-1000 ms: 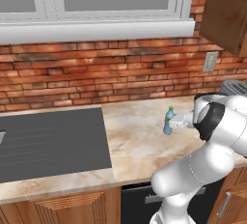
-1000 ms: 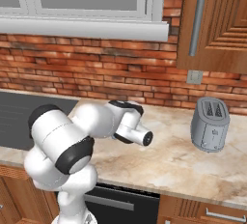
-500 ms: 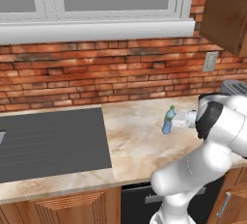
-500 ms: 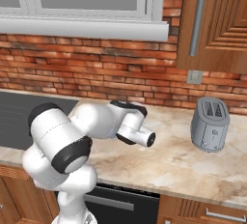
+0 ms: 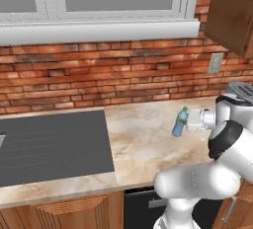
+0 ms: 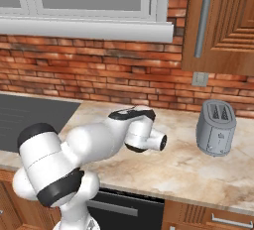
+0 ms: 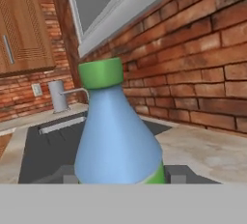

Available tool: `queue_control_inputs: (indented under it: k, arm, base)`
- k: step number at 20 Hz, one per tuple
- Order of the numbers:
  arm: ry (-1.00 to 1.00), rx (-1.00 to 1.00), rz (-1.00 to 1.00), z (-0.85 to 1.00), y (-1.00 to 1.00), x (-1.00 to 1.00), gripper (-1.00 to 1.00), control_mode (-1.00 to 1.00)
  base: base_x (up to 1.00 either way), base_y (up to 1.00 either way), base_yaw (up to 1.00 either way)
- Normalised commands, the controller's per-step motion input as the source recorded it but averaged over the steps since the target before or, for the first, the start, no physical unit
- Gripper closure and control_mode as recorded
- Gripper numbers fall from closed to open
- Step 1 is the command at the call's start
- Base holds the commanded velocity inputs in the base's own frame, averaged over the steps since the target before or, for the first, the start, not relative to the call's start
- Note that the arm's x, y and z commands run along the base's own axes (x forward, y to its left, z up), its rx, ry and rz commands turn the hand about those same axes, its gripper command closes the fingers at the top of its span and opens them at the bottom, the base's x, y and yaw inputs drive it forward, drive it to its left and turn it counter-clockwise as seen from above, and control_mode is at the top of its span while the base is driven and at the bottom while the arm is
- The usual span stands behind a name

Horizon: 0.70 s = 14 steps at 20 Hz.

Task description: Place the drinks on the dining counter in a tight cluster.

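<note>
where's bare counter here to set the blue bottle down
Bare marble counter lies between the black sink and the blue bottle, and in front of the toaster. It is crowded only at the gripper.

Beige marble counter (image 5: 143, 144) w/ wooden cabinet fronts runs along brick wall. Black sink (image 5: 49, 146) set flush into its left part. Grey toaster (image 6: 216, 127) stands on the right end, near wall. Marble betw. sink & toaster is bare.
</note>
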Motion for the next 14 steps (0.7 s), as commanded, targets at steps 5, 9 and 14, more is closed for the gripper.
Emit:
queue_control_inputs:
  k: [5,9,14]
  arm:
    - [-0.03,-0.02,0.00,0.36,0.21,-0.50,1.00,-1.00]
    - [0.00,-0.02,0.00,0.42,0.21,-0.41,1.00,-1.00]
    - [0.00,0.00,-0.01,0.43,0.19,-0.39,1.00,-1.00]
  base:
    - [0.00,0.00,0.00]
    - [0.00,0.00,0.00]
    - [0.00,0.00,0.00]
